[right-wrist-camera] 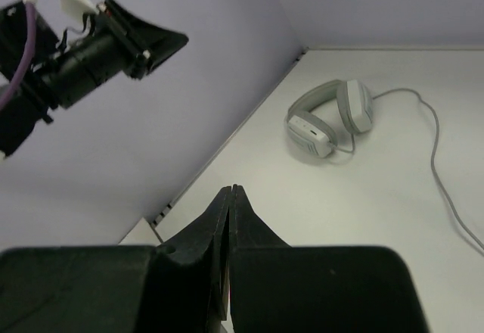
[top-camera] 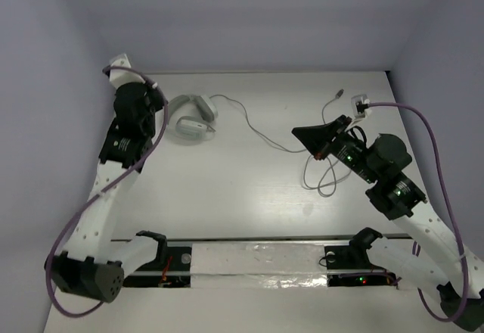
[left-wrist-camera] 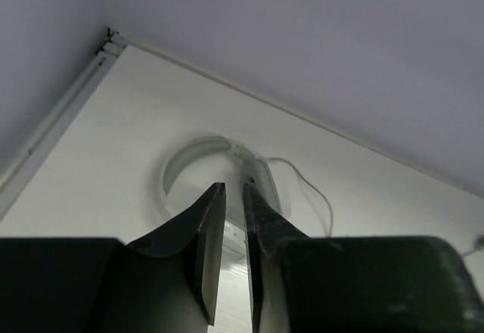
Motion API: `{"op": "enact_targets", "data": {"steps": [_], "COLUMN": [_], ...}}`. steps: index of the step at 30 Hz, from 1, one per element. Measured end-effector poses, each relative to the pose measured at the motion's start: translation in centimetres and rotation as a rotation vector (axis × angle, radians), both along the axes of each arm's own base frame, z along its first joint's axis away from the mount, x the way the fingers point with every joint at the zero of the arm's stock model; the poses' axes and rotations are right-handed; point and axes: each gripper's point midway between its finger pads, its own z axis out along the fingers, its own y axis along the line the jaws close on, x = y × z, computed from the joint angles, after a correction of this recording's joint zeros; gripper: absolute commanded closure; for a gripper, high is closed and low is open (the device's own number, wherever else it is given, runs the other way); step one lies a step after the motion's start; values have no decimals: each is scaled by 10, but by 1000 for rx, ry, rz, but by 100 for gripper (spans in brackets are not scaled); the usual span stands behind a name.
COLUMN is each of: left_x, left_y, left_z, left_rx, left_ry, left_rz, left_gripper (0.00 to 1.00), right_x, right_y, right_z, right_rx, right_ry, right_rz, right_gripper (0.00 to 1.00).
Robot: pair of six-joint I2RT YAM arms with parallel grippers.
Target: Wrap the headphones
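The white headphones (top-camera: 193,125) lie flat at the back left of the table, earcups folded in. Their thin grey cable (top-camera: 257,132) trails right into loose loops (top-camera: 321,175), and the plug (top-camera: 340,91) rests near the back right. My left gripper (top-camera: 161,104) hovers just left of the headband (left-wrist-camera: 189,151). Its fingers (left-wrist-camera: 234,185) are nearly together with a thin slit and nothing between them. My right gripper (top-camera: 297,131) is shut and empty above the cable's right part. It points (right-wrist-camera: 233,188) toward the headphones (right-wrist-camera: 325,117).
Pale purple walls close the table at the back and both sides. A white strip (top-camera: 257,261) runs along the near edge between the arm bases. Thick purple arm cables (top-camera: 431,129) loop over both arms. The left arm (right-wrist-camera: 91,45) shows in the right wrist view.
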Motion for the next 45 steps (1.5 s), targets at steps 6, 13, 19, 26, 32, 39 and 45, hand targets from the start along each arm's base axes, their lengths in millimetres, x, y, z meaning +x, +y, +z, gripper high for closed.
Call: {"op": "enact_targets", "data": {"steps": [6,13,19,26,32,39,45], "left_x": [87,133,171,173,161,148,112], "left_y": [17,56,63,58,53,45,30], "left_z": [-56,-201,-221,-263,-295,-294,-293], "left_rx": [111,164,213,218,196,142,78], "left_ry": [199,539,570,630,688,665,678], "left_rz": [4,11,-11,-52,-79,-88,-102], "left_gripper": [85,64,62,68,90,97,66], "right_x": [6,0,0,2,4,0,-6], "right_y": [5,4,8,11,12,10,7], "right_z": [-12,-11,-23,-27,-30,-25,-16], "right_rx": [-20,-17,-41,-52,-58,-47,-25], "right_ry": [33,18,34,43,52,37,12], "right_rz": [2,19,42,45,46,49,53], "right_gripper": [100,89,74,75,76,76,76]}}
